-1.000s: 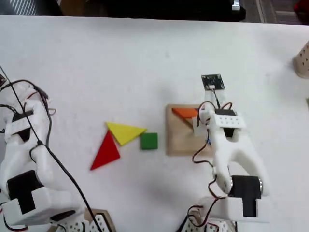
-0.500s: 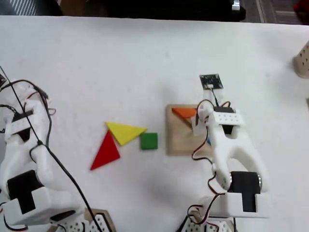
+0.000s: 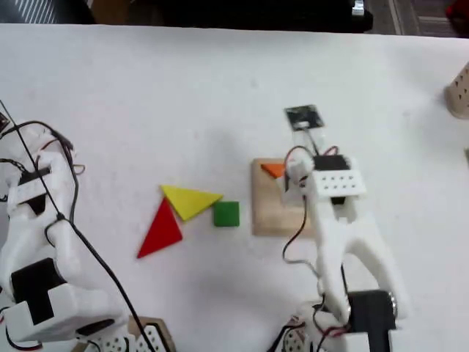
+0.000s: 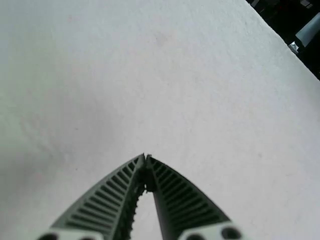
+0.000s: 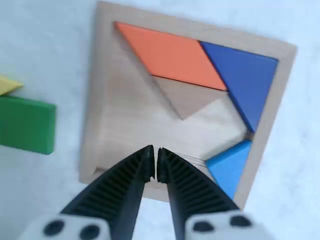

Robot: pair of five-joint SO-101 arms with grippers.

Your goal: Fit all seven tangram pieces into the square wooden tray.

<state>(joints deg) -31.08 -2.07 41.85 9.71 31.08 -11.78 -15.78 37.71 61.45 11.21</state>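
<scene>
The square wooden tray (image 5: 100,100) holds an orange parallelogram (image 5: 172,55), a large blue triangle (image 5: 245,80) and a small blue triangle (image 5: 227,167). My right gripper (image 5: 154,162) hangs shut and empty over the tray's near rim. From above, the right arm (image 3: 330,191) covers much of the tray (image 3: 267,216), with the orange piece (image 3: 272,170) peeking out. Left of the tray lie a green square (image 3: 226,213), a yellow triangle (image 3: 189,200) and a red triangle (image 3: 160,229). My left gripper (image 4: 145,165) is shut and empty over bare table, and its arm (image 3: 33,191) is folded at the left edge.
White tabletop (image 3: 146,103) stretches wide behind the loose pieces. A pale perforated object (image 3: 459,92) stands at the far right edge. The green square (image 5: 25,125) lies close beside the tray's outer wall.
The right arm has swung left and a little farther out over the tray, still shut. The loose pieces and the left arm have not moved.
</scene>
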